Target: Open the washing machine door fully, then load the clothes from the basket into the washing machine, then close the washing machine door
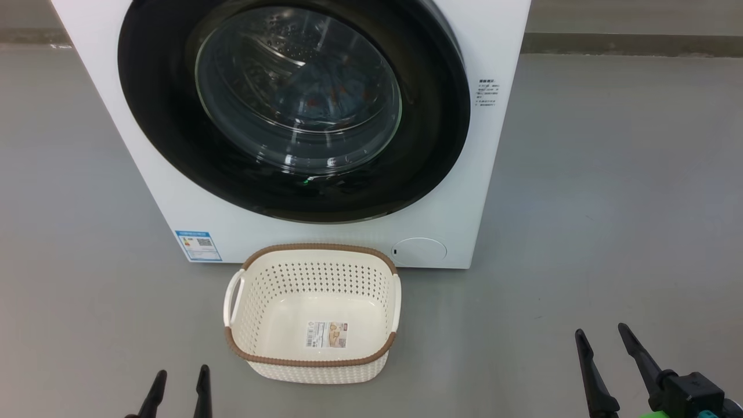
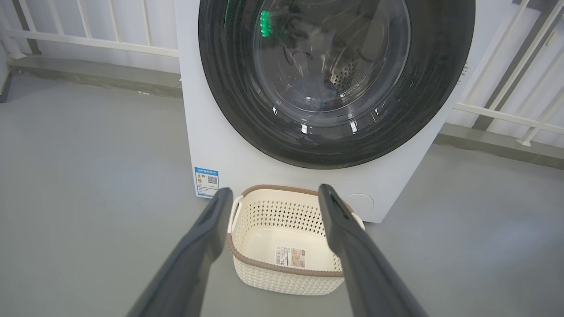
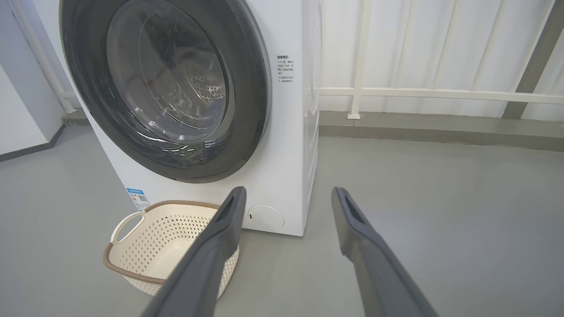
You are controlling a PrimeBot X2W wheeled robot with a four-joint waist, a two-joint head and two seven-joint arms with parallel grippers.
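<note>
a plain utility space set up for laundry; whether it is a home balcony or a test bay cannot be told. a white front-loading washing machine (image 1: 191, 209) stands by itself on a smooth grey floor (image 1: 609, 203), a blue label sticker (image 1: 198, 245) low on its front. a small perforated laundry basket (image 1: 316, 247) sits on the floor just in front of it. behind runs a low grey ledge (image 3: 440, 127) carrying a white rail (image 3: 440, 93) with upright bars, backed by a pale wall (image 3: 418, 44) — much like the edge of a balcony.

Basket (image 1: 313, 348) before washing machine (image 1: 174, 191)
</note>
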